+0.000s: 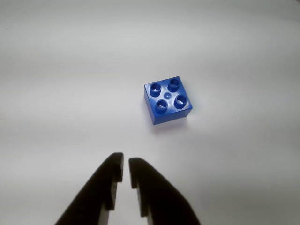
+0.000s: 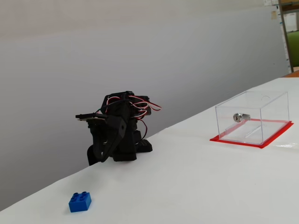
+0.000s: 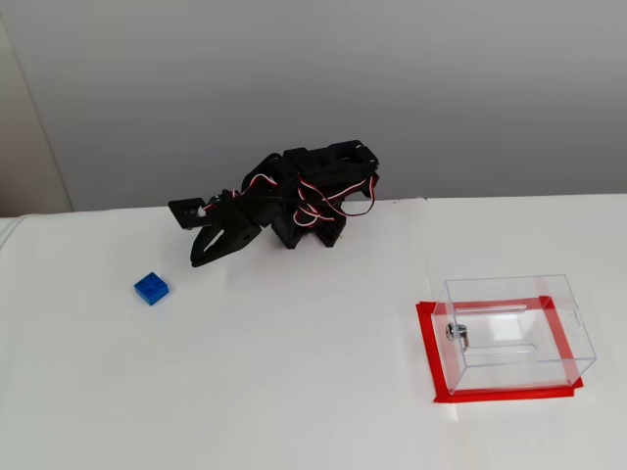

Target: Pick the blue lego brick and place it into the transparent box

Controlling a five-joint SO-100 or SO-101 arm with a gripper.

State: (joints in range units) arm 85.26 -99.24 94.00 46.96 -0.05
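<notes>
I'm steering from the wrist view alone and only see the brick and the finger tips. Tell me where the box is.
Observer: The clear box sits far from the blue brick, on the opposite side of the arm; in a fixed view the brick is at the left, the box at the right.
Operator: Report what's inside the box.
Observer: Nothing loose that I can see; a silver lock sits on one wall, and the box stands on a red base.
Operator: Give me the gripper's position.
Observer: The gripper is apart from the brick, pointing down toward it, with the arm folded low over the table.
</notes>
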